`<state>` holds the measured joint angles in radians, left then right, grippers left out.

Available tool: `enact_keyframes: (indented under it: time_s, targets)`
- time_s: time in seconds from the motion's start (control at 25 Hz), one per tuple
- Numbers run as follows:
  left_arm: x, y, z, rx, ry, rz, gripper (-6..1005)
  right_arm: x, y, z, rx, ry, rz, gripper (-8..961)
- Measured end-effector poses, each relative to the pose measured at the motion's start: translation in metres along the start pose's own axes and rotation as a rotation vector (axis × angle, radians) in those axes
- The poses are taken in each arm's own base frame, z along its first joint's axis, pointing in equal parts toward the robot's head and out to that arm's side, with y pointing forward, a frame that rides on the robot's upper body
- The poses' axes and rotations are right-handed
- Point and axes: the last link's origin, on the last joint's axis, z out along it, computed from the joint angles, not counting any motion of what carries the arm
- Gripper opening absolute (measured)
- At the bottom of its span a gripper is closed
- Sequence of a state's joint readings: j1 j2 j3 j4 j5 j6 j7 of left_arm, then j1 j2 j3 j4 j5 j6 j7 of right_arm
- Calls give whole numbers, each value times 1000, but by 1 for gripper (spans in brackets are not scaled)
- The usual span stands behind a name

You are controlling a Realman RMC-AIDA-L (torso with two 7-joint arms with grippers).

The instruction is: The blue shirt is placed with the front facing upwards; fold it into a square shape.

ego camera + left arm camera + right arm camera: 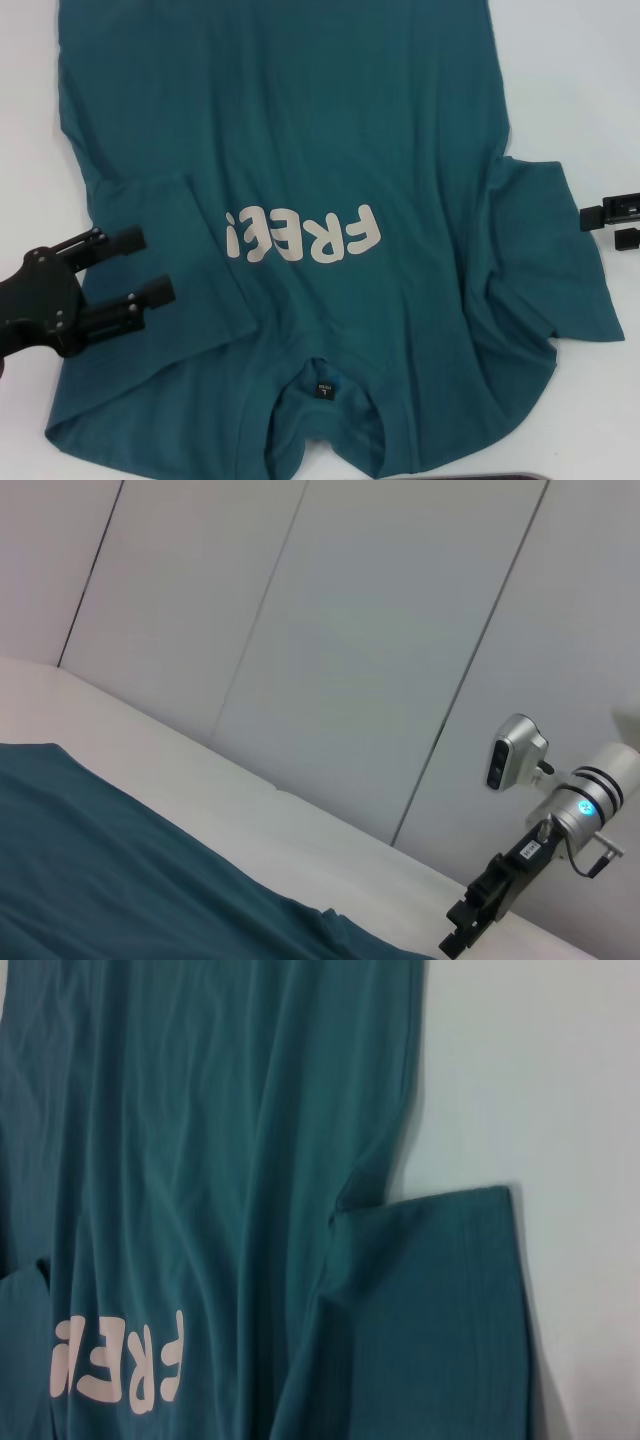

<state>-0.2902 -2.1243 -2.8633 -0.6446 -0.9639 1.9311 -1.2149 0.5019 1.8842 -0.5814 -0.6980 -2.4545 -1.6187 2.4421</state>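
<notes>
The blue shirt [320, 120] lies front up on the white table, its collar and black neck label [325, 390] toward me. Cream letters [305, 235] cross the chest. My left gripper [150, 267] is open over the shirt's left sleeve [150, 215], which lies against the body, and nothing is between its fingers. My right gripper [612, 222] shows only at the right edge, just beyond the spread right sleeve [550, 260]. The right wrist view looks down on the shirt [200, 1110], the letters [120, 1360] and that sleeve [440, 1300]. The left wrist view shows the shirt [100, 860] and the right gripper [470, 920] farther off.
White table [580, 80] shows on both sides of the shirt. A dark object [500, 476] peeks in at the near edge. Grey wall panels [350, 630] stand behind the table's far side.
</notes>
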Motion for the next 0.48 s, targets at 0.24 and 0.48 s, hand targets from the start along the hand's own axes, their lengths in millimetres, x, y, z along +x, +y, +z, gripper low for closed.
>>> enact_keyframes:
  time_s: [0.24,0.48]
  targets:
    - [0,0,-1,5,6,-2,813,-2,0,2,2,-6,2,895]
    - [0,0,-1,6,7,-2,813,-1,0,5,6,-5,12,895]
